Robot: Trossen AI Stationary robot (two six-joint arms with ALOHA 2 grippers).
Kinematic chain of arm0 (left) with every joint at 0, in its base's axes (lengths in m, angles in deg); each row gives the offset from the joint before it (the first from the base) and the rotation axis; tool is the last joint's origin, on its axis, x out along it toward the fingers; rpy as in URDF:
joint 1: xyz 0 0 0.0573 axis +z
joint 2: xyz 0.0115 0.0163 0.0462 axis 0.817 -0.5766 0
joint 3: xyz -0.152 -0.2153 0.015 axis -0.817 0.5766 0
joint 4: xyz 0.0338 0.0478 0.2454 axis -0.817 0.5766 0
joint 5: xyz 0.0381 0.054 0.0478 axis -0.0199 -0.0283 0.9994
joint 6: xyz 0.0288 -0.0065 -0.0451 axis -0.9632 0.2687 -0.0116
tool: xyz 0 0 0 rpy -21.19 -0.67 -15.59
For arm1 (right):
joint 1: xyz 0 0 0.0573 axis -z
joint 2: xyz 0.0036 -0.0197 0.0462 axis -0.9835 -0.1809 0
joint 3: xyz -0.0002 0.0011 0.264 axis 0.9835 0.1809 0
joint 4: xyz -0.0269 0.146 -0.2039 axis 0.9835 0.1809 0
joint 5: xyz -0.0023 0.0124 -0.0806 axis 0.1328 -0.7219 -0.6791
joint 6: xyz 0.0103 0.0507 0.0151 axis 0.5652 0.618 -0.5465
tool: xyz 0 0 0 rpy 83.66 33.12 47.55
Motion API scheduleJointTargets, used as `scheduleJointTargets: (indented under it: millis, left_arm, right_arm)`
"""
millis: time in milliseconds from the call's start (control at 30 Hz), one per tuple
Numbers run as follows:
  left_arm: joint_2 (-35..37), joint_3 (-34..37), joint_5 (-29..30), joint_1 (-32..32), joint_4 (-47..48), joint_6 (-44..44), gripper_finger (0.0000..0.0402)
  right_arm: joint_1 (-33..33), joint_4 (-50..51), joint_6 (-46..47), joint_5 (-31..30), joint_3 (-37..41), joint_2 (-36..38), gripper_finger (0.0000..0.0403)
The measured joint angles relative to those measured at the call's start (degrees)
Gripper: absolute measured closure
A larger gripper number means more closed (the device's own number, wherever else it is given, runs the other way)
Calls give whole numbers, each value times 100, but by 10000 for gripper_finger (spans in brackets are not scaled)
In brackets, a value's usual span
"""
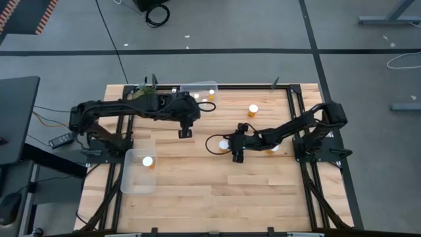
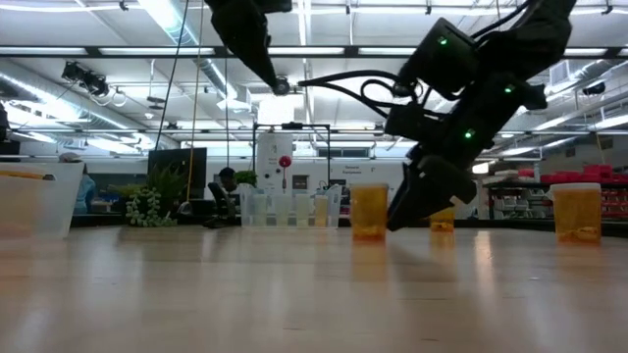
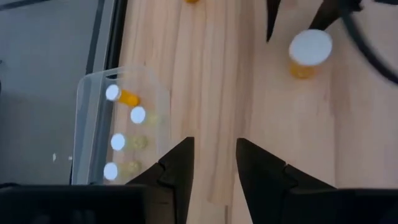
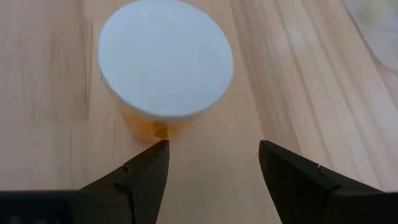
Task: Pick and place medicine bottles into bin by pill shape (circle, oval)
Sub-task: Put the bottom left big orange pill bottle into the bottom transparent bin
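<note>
Wooden table (image 1: pixel 217 191), right gripper (image 1: pixel 237 157) apparently beside bottle (image 1: pixel 224 145).

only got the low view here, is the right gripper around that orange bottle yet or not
observer: not yet. in the right wrist view the right gripper is open, and the amber bottle with the round white cap stands upright just beyond its fingertips.
operator: left gripper carrying anything
observer: no. the left gripper is mostly closed with nothing between its fingers, over bare wood.
operator: anything sorted so far
observer: from above, the clear plastic bin near the left arm holds one white-capped bottle.
</note>
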Motion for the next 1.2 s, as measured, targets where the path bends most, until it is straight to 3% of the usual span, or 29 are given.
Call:
scheduleJointTargets:
  millis: [367, 700, 967, 1200]
  left_arm:
    - [119, -2, 4, -252, 194, 157, 274]
    - [143, -2, 2, -262, 665, 478, 277]
    - [139, -2, -4, -262, 851, 728, 264]
    - [-90, 1, -105, -232, 794, 899, 267]
  right_arm:
    - [71, -161, -708, 161, -1023, -851, 148]
    - [276, -141, -1106, 675, -1786, -1428, 148]
    - [298, 305, -1179, 635, -1728, -1025, 148]
    - [298, 423, -1056, 496, -1176, -463, 148]
